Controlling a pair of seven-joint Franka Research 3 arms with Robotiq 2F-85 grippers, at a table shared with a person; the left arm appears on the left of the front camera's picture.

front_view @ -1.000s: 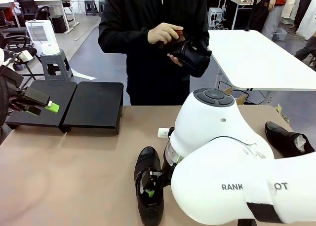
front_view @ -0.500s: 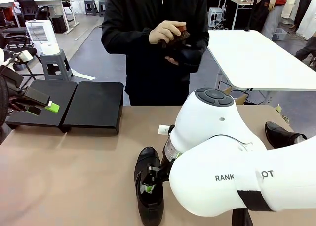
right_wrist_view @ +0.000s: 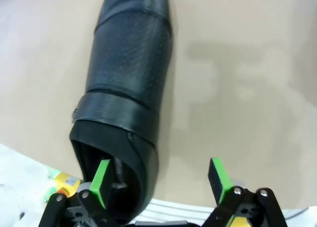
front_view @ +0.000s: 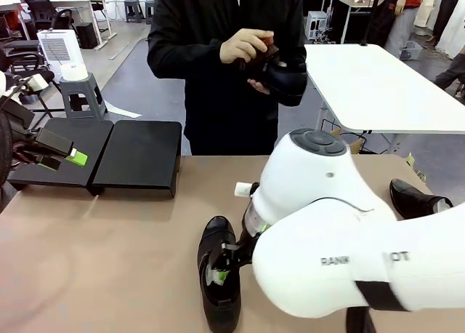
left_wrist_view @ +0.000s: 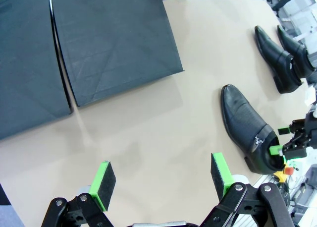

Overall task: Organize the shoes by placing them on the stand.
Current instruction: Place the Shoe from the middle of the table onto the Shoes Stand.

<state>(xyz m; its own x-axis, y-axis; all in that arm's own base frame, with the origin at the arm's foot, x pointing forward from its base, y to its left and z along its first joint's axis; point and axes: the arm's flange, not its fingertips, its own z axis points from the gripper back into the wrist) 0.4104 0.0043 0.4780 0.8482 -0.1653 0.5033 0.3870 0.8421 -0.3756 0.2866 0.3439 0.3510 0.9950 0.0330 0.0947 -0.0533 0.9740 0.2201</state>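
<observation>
right tool [right_wrist_view: 161, 180], jaws spread, straddles the right side wall of the shoe [right_wrist_view: 131, 78] on the table [right_wrist_view: 237, 88], toe at 12 o'clock; front view has the stand [front_view: 138, 155] at 10 o'clock from it.

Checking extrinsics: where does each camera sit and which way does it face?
Front view: fixed on the robot's side, faces across the table at the person; right arm low right, left claw at left edge.
Left wrist view: looks down at the stand, the near shoe and two more shoes; open left claw at bottom.
Right wrist view: looks down at the near shoe; open right claw at its heel end.
Shared: near shoe, in all three.
</observation>
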